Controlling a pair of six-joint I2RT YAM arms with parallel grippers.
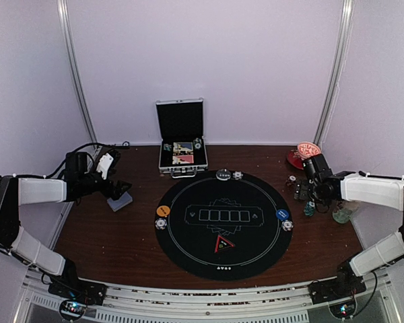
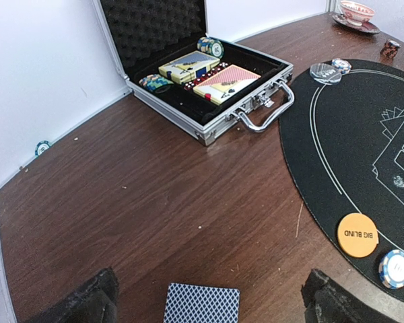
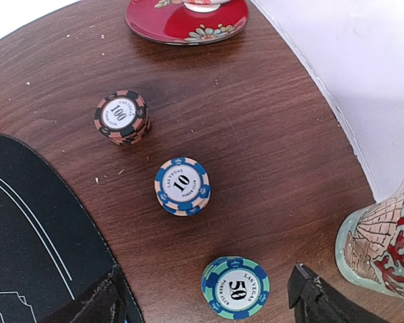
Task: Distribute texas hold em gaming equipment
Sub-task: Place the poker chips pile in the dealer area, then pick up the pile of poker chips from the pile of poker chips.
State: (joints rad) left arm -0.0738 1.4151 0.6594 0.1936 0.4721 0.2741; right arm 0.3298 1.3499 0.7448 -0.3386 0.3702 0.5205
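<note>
Brown wood-grain table (image 1: 114, 235) spans the space between pale walls, with a large round black mat (image 1: 188, 252) lying at its middle. At the mat's 9 o'clock edge sits an orange button disc (image 1: 163, 210) marked BIG BLIND, with a blue-and-white chip (image 1: 161, 223) just beside it. At 3 o'clock a blue button disc (image 1: 282, 214) has another chip (image 1: 287, 225) beside it.

Off the mat toward 9 o'clock, the left hand (image 2: 210, 274) is spread wide over a small stack of blue-backed playing cards (image 2: 201, 304). The stack lies flat on the table between the fingers, and neither finger touches it.

Toward 3 o'clock the right hand (image 3: 207, 269) is also spread wide. A teal 50 chip (image 3: 235, 287) lies on the table between its fingers without contact. Beyond that chip lie a blue-and-white 10 stack (image 3: 182, 186) and then a red-and-black 100 stack (image 3: 122, 117), each apart from the next. A patterned cup (image 3: 380, 249) stands at this hand's 3 o'clock, and a red plate (image 3: 182, 20) sits farther off.

At the mat's 12 o'clock rest a dark disc (image 1: 223, 174) and a pale chip (image 1: 238, 175). Farthest back, the silver case (image 2: 256, 111) stands open, holding two card boxes (image 2: 227, 82) and more chips (image 2: 211, 47).
</note>
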